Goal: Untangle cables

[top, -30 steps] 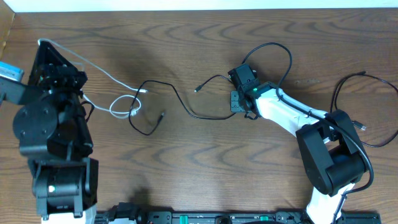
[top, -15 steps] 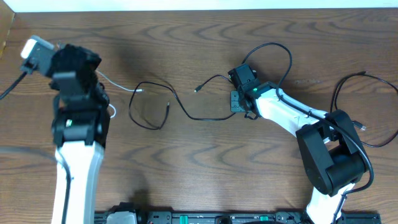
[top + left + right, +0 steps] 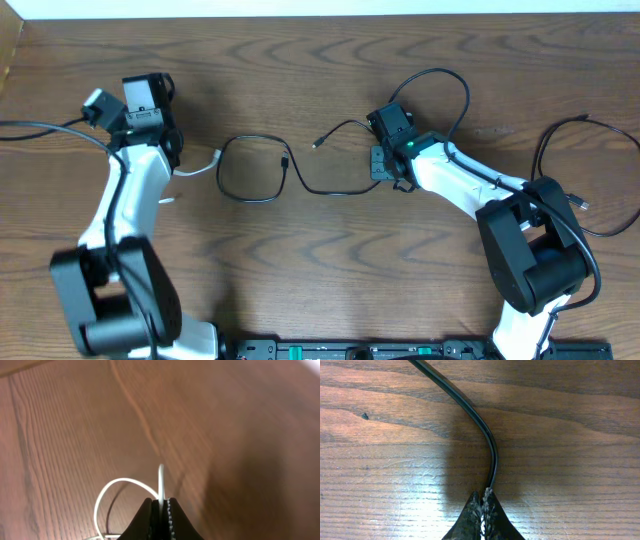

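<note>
Overhead, the black cable lies across the middle of the wooden tabletop. On its left it forms a rounded loop, and one small plug lies at the loop's right side. From there the cord dips and runs right to the right end effector. A second, shorter stretch leaves that end effector and ends in another plug, which points left and lies apart from the loop. The right wrist view shows the two fingers pinched tight on the black cable. From the fingertips it curves up and away to the left over the wood.

The white cable lies at the left, just beside the left arm. Its plug end reaches the left edge of the black loop; whether the two touch or cross there cannot be told. In the left wrist view the left end effector is closed narrow on the white cable. One short piece sticks straight up out of the fingertips, while another part bends round in an arc to the left. Thicker black arm wiring arches above the right arm.
</note>
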Robot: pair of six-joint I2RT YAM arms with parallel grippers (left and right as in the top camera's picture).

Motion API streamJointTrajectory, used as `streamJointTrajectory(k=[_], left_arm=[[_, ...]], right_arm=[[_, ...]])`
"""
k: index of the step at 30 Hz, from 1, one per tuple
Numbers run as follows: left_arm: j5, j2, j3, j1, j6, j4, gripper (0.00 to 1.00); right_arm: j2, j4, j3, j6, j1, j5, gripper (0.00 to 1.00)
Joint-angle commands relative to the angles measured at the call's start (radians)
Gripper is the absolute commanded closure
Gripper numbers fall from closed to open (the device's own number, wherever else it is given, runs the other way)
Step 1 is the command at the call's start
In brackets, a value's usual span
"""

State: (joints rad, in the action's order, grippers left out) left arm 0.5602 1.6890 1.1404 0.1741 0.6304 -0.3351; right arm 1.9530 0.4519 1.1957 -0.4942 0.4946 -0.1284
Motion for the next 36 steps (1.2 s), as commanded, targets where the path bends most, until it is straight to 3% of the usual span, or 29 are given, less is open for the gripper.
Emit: streamJointTrajectory(k=[1,7,14,24,27,36], left_arm=[[-0.012,0.066,0.004,0.020,-0.005,-0.006,0.93],[-0.084,0.188,0.004,0.027,-0.005,-0.025,0.93],[-0.273,0.226,0.004,0.027,-0.005,-0.006,0.93],[-0.969,0.226,0.004,0.023,-0.005,0.044,0.92],[-1.089,0.226,0.004,0.008,-0.006,0.036,0.92],[-1.129,0.226,-0.019,-0.110,-0.009,-0.009,0.92]], right_arm=[[0.001,0.000,0.001,-0.017,-0.003,-0.016,0.99],[0.001,0.000,0.001,-0.017,-0.003,-0.016,0.99],[0.001,-0.002,0.001,-0.017,-0.003,-0.016,0.99],[0.001,-0.002,0.001,-0.017,-0.003,-0.016,0.99],[0.001,-0.002,0.001,-0.017,-0.003,-0.016,0.99],[0.001,-0.002,0.001,-0.017,-0.003,-0.016,0.99]])
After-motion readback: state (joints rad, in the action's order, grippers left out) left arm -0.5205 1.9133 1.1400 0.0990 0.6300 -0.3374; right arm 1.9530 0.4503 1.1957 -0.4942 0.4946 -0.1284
